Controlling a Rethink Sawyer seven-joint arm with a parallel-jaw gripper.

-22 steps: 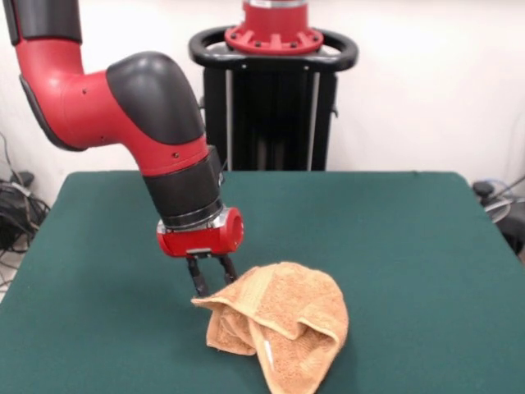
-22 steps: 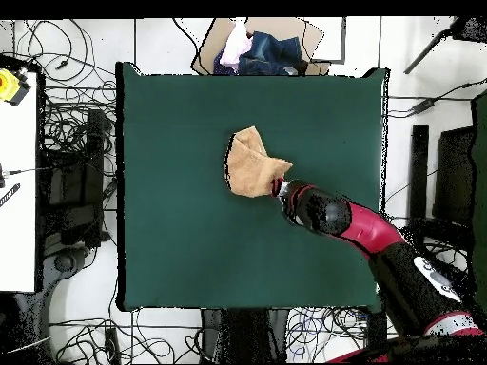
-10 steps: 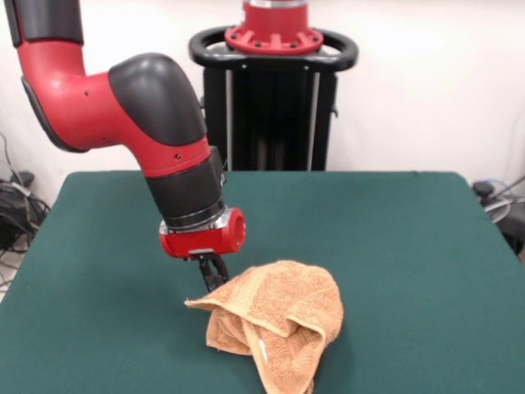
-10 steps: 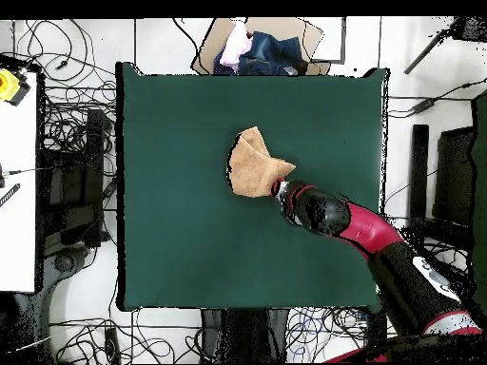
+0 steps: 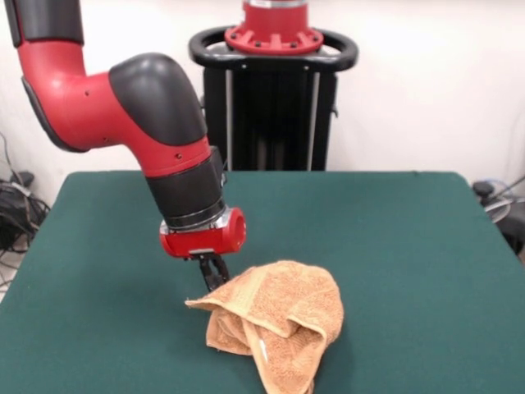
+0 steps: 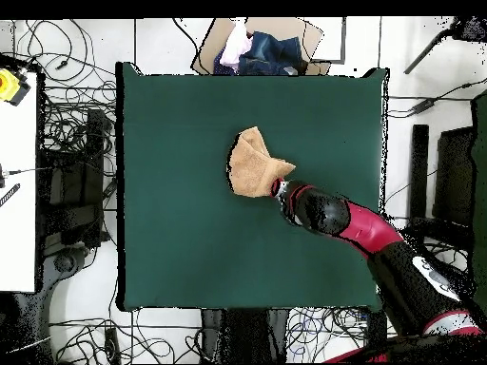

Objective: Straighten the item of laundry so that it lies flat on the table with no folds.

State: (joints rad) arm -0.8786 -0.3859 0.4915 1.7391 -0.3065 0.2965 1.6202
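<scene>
While the towel (image 5: 275,324) lies bunched and folded on the desk (image 5: 410,246), one of its corners is pinched by the claw (image 5: 213,275), whose fingers are drawn together on the cloth. The towel sits near the middle of the desk, a little toward the camera's side in the front view, and no part of it is spread flat. The step in hand is judged to be the grasp of a corner, made ready for a pull. The next move is judged to call for the corner to be drawn outward, away from the heap, low over the desk, so that the folded layers are dragged open rather than lifted as one lump. A slip of the thin edge out of the grip is a risk.

In the front view the pinch itself is shown, along with the raised corner, the draped folds and a white label (image 5: 264,351) at the lower edge. In the overhead view the claw is hidden under the wrist, but the towel's (image 6: 253,163) outline is given, and much bare desk (image 6: 190,238) is seen on every side for spreading.
</scene>
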